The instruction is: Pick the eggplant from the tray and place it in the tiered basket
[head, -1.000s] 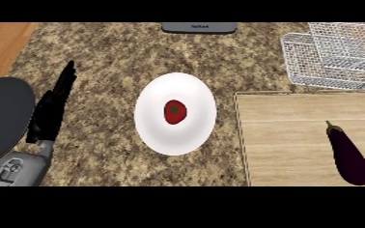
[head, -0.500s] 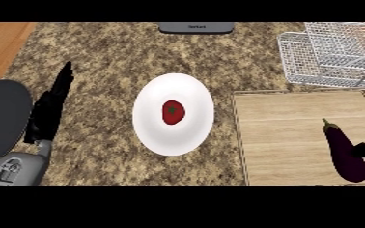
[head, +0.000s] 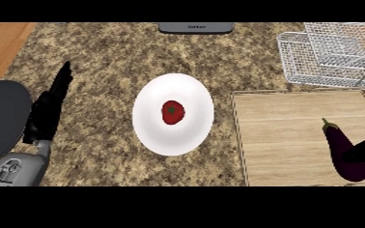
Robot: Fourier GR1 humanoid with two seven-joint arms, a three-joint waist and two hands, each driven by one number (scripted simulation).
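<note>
I see the dark purple eggplant [head: 345, 153] lying on the pale wooden tray [head: 285, 135] at its right edge, partly cut off, so a blind grasp could roll it. My right hand's black fingertips show at the right edge, beside the eggplant. My left hand [head: 49, 110] rests open, fingers straight, holding nothing, near the counter's left edge. The white wire tiered basket [head: 321, 58] stands at the back right corner; a white oval plate [head: 173, 140] with a red tomato [head: 173, 112] sits mid-counter, out of the route.
</note>
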